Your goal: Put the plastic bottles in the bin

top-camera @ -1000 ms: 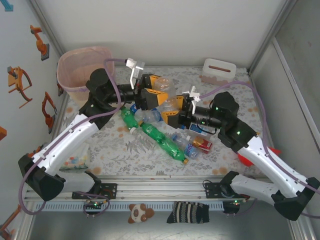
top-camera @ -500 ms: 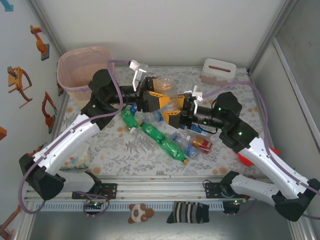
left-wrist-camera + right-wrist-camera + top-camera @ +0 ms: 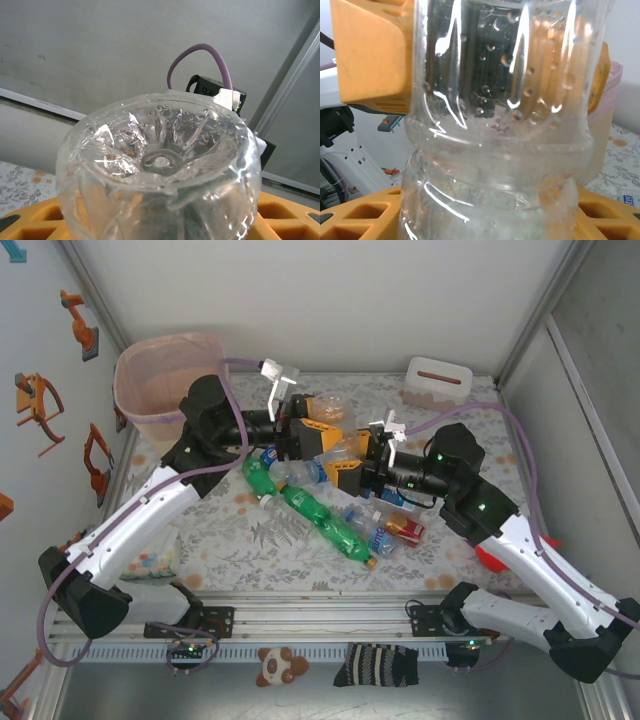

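A clear plastic bottle [image 3: 340, 448] hangs above the middle of the table between my two grippers. My right gripper [image 3: 343, 462] is shut on one end of it [image 3: 490, 150]. My left gripper [image 3: 326, 430] has its yellow fingers [image 3: 370, 50] pressed on both sides of the other end, and the bottle's ribbed base [image 3: 160, 160] faces the left wrist camera. Two green bottles [image 3: 258, 478] [image 3: 330, 522] and small clear ones with blue labels [image 3: 300, 472] [image 3: 378, 536] lie on the table below. The beige bin [image 3: 128, 390] with its pink liner stands at the back left.
A small red carton [image 3: 405, 529] lies by the bottles under the right arm. A white box with a slot [image 3: 438, 380] sits at the back right. A red object [image 3: 490, 558] lies near the right wall. Walls close off the back and both sides.
My left gripper has hardly moved but has narrowed its jaws onto the clear bottle. The right gripper has kept its hold and hardly moved.
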Controlling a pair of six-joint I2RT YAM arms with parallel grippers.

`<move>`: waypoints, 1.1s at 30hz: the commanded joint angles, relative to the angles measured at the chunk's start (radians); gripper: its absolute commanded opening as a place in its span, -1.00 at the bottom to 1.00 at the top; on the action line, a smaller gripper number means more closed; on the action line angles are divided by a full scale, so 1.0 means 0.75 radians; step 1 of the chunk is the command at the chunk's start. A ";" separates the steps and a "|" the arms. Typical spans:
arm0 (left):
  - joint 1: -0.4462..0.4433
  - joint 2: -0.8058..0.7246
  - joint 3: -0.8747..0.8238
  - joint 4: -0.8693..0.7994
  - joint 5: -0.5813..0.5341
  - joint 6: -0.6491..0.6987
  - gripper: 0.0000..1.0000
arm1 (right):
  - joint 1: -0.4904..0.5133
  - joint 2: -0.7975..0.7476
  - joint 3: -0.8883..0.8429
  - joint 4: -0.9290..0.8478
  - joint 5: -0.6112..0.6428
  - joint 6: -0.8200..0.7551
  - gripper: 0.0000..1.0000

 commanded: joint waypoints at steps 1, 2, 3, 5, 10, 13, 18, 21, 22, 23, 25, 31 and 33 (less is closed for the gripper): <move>-0.016 -0.030 0.037 -0.058 -0.005 0.068 0.06 | -0.007 -0.020 0.049 -0.013 0.073 0.004 -0.26; -0.016 -0.028 0.037 -0.066 -0.015 0.074 0.05 | -0.008 -0.021 0.050 -0.026 0.087 -0.001 -0.18; -0.016 -0.032 0.039 -0.075 -0.026 0.081 0.04 | -0.008 -0.024 0.052 -0.038 0.099 -0.005 -0.09; -0.014 -0.033 0.045 -0.104 -0.055 0.099 0.03 | -0.009 -0.025 0.062 -0.083 0.140 -0.016 0.13; 0.009 -0.043 0.097 -0.304 -0.211 0.193 0.02 | -0.008 -0.057 0.062 -0.169 0.241 -0.038 0.42; 0.055 -0.058 0.111 -0.388 -0.300 0.205 0.00 | -0.007 -0.088 0.050 -0.210 0.310 -0.052 0.46; 0.177 -0.097 0.138 -0.558 -0.502 0.212 -0.03 | -0.007 -0.126 0.051 -0.283 0.445 -0.078 0.48; 0.263 -0.111 0.197 -0.730 -0.674 0.258 -0.03 | -0.007 -0.137 0.066 -0.321 0.537 -0.088 0.48; 0.295 -0.112 0.224 -0.788 -0.727 0.274 -0.03 | -0.007 -0.137 0.072 -0.339 0.566 -0.091 0.47; 0.324 -0.108 0.246 -0.833 -0.761 0.280 -0.03 | -0.007 -0.135 0.080 -0.352 0.590 -0.093 0.48; 0.412 -0.096 0.303 -0.936 -0.815 0.294 -0.03 | -0.007 -0.134 0.089 -0.366 0.627 -0.102 0.47; 0.695 -0.011 0.472 -1.149 -0.872 0.288 -0.03 | -0.008 -0.115 0.107 -0.369 0.647 -0.104 0.47; 0.779 0.024 0.515 -1.171 -0.866 0.272 -0.03 | -0.008 -0.103 0.114 -0.368 0.642 -0.104 0.47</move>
